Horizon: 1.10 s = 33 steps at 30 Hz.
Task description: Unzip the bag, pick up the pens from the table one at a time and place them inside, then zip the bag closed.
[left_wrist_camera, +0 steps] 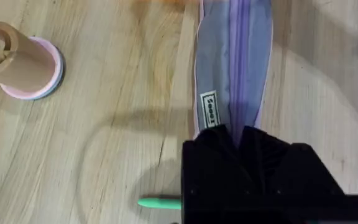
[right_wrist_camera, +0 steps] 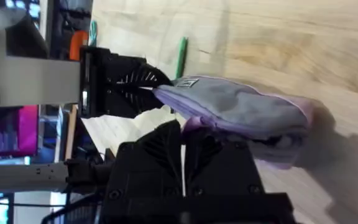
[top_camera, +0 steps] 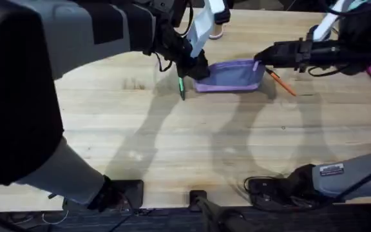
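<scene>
Pale plank table (top_camera: pixel 172 135) under bag (top_camera: pixel 230 76)

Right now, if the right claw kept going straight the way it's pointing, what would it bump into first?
The bag. The right claw points leftward along the table and is already at the bag's near end. Beyond the bag sits the left claw at the other end.

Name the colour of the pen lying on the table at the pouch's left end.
Bright green pen with a dark tip, clearest in the overhead view.
</scene>
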### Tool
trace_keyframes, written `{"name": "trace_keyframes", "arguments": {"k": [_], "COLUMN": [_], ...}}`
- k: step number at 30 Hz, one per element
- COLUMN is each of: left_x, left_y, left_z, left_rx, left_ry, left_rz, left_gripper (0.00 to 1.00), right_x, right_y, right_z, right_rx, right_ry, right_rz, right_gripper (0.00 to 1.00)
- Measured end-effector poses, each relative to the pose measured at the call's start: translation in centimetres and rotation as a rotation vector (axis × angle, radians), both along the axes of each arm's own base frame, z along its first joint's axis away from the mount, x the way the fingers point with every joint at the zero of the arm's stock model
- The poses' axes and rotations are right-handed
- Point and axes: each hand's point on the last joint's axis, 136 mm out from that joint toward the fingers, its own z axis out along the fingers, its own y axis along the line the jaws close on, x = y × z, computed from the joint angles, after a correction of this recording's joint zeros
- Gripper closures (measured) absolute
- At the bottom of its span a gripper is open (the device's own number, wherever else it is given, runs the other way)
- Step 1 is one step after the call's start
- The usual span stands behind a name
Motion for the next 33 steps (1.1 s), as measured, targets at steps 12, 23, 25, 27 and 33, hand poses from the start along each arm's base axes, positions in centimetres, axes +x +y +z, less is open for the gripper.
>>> {"name": "trace_keyframes", "arguments": {"k": [12,23,25,27,33], "left_x": [0.1,0.1,0.1,0.1,0.1], "left_y": [0.2,0.4,0.4,0.5,0.3], "left_z": [-0.1,-0.1,-0.1,-0.2,-0.1], "left_rx": [0.004,0.007,0.007,0.009,0.006], "left_ry": [0.001,0.005,0.006,0.007,0.004], "left_rz": [0.005,0.010,0.010,0.012,0.009], "left_gripper": [0.958,0.958,0.958,0.958,0.958], "right_x": [0.1,-0.7,-0.8,-1.0,-1.6], "right_y": [5.6,13.3,13.9,14.2,14.6], "right_z": [0.1,-0.5,-0.5,-0.6,-0.2], "right_rx": [-0.022,-0.094,-0.101,-0.106,-0.060], "right_ry": [-0.042,-0.085,-0.093,-0.093,-0.030], "right_rz": [0.145,0.303,0.318,0.324,0.315], "right_gripper": [0.971,0.972,0.972,0.972,0.600]}}
